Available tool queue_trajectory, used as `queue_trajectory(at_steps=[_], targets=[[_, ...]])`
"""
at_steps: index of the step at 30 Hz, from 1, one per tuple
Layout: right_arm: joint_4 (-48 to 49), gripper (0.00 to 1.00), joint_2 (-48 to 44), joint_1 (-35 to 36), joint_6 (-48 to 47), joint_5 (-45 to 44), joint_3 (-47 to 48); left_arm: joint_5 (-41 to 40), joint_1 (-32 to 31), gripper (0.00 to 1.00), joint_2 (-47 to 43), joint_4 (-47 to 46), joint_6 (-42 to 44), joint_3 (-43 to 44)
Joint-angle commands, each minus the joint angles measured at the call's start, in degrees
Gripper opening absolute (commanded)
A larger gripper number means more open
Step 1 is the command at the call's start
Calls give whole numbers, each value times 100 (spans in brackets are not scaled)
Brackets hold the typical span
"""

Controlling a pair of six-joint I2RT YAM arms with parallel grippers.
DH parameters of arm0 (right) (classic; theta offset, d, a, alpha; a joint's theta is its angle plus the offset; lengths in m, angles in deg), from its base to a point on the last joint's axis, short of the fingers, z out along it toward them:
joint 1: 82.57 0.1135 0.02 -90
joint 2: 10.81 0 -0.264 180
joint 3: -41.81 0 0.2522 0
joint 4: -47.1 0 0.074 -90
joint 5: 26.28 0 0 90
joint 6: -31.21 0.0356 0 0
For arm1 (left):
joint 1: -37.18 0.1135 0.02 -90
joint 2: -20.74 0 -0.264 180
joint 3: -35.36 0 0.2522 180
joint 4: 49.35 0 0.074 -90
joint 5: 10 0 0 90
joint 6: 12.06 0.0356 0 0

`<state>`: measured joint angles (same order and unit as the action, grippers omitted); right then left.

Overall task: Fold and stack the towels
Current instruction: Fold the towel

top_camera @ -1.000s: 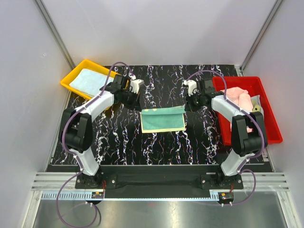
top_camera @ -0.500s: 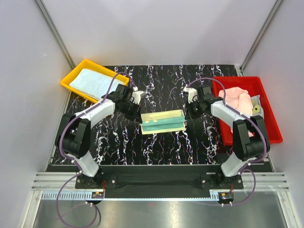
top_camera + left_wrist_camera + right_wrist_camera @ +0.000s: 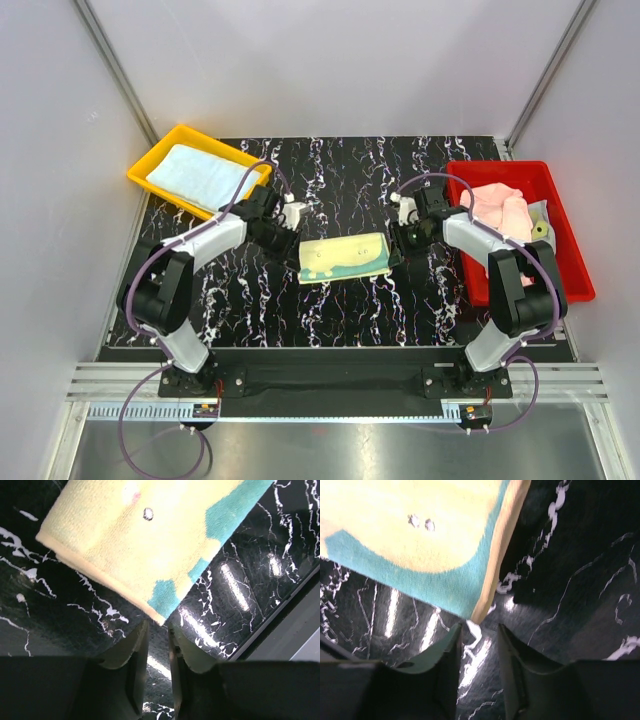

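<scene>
Here's the black white-veined table point(image 3: 340, 300) filling the floor of the cell, both arms reaching in from 6 o'clock. Biggest thing on it, the red tray point(image 3: 575, 265), sits at the table's 3 o'clock edge, and there's a heap of pink towels point(image 3: 500, 207) bunched at its far end, loose and unfolded. Over at 10 o'clock, the yellow tray point(image 3: 143, 170), set at an angle, with a light blue towel point(image 3: 198, 172) lying flat inside it. Dead centre of the table, the one in play: the yellow-and-teal towel point(image 3: 344, 257), folded into a long band running 9 to 3 o'clock, pale yellow side up with teal patches along its near edge, flat on the marble. Now the left gripper point(image 3: 291, 252), right at the towel's 9 o'clock end; from its wrist camera the left gripper point(image 3: 157, 630) has its jaws parted by a narrow gap, table showing between them, and the towel's point(image 3: 150, 535) corner lies just off the tips, not pinched. Mirror image on the other side: the right gripper point(image 3: 397, 245) at the 3 o'clock end, and up close the right gripper point(image 3: 479, 632) also stands a little open, the towel's point(image 3: 410, 535) teal-edged corner just at the mouth of the gap, held by nothing.
</scene>
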<state>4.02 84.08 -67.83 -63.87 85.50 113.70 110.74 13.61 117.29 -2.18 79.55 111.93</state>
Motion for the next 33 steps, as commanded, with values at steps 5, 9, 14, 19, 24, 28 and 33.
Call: queue_trajectory(at_steps=[5, 9, 14, 19, 24, 28, 33], targets=[[-1022, 42, -313, 37, 586, -139, 857, -307, -86, 40, -672, -124, -300, 214], [-638, 27, -182, 29, 1166, 159, 929, 2, -437, 40, -603, -702, -800, 162], [276, 20, 55, 37, 1721, 529, 586, 292, -569, 40, -251, -1529, -1443, -233], [541, 17, 732, 46, 1774, 547, 305, -664, -762, 39, 13, -1539, -1541, -576], [647, 16, 812, 37, 1721, 573, 163, -1613, -824, 38, 83, -1259, -1707, -630], [305, 17, 619, 38, 1817, 642, 453, -1879, -833, 39, -31, -1004, -1866, -472], [452, 17, 293, 64, 2134, 1625, 647, -1854, -833, 44, -426, -739, -2015, -23]])
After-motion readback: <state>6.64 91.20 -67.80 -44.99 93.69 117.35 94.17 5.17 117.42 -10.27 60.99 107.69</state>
